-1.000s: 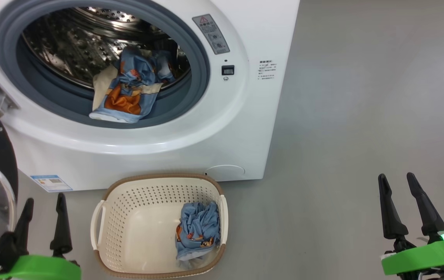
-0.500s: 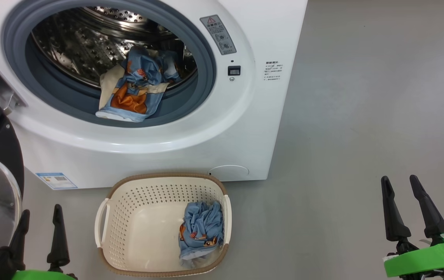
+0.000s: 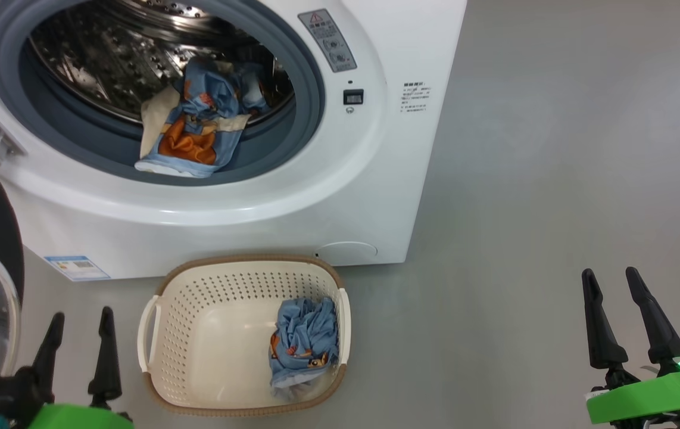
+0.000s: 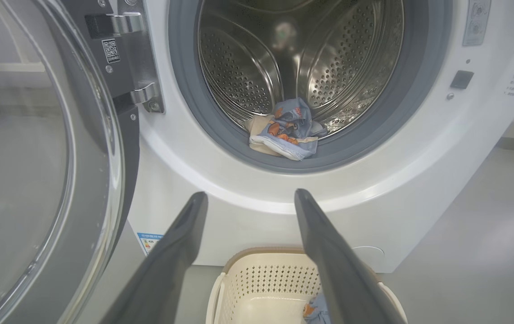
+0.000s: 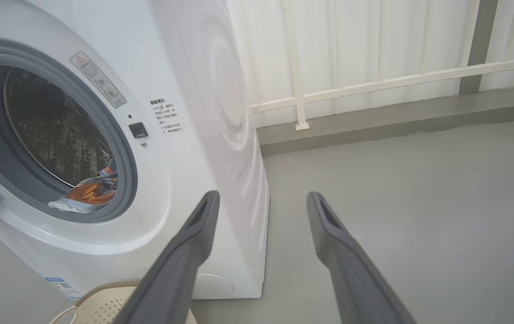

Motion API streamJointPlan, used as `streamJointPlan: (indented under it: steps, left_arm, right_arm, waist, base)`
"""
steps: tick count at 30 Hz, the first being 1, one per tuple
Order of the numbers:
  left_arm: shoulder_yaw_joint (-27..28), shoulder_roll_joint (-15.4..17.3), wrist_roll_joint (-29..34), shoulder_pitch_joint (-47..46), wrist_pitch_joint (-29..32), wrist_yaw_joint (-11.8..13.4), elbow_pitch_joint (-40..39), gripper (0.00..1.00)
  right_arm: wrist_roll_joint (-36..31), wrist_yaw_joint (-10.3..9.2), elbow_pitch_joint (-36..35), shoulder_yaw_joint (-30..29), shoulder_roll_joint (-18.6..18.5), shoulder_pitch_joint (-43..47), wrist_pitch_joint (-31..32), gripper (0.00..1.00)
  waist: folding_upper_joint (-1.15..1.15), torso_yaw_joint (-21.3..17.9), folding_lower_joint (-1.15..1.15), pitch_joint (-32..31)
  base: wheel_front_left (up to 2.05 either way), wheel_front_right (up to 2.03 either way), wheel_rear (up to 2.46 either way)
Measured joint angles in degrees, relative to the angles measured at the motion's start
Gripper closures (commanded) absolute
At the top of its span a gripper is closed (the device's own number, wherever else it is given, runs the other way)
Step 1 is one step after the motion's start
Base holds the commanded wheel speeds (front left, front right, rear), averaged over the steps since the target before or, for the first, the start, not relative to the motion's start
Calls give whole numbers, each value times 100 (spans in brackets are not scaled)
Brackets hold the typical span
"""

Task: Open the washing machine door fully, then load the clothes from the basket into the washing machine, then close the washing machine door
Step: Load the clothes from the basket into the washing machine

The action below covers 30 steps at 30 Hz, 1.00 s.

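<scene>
Left fingers (image 3: 106,351), spread wide and empty, are seen just left of the basket (image 3: 245,260); its last garment (image 3: 304,341) is bunched along the right wall, nearer them than the equally spread, empty right fingers (image 3: 596,322).

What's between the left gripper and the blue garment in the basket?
Head view: grey floor, then the cream perforated plastic basket's left wall and bare bottom.

My left gripper (image 3: 81,314), left of the basket (image 3: 245,260): two long black tapered fingers on a black mount, bright green band underneath, teal bit at its edge. My right gripper (image 3: 608,272), right of the basket: same fingers, green band, black knob, small green light lit.
</scene>
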Motion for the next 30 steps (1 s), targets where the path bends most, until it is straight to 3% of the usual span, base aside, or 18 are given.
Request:
streamJointPlan:
  steps: [11,16,30]
  left_arm:
    - [-899,486,-14,-1621,24,0,977,0]
    - [-1415,678,-19,-2654,438,0,1671,0]
    - [-2516,816,-187,-4637,866,0,3404,0]
  right_arm:
    - [-1,0,-32,20,76,-285,1,0]
    - [-3,0,-44,53,155,-449,0,0]
    - [-3,0,-81,85,159,-753,0,0]
  waist:
    - [0,-98,0,557]
    - [0,-139,0,823]
    - [0,-297,0,1306]
  base:
    - [0,0,0]
    - [0,0,0]
    - [0,0,0]
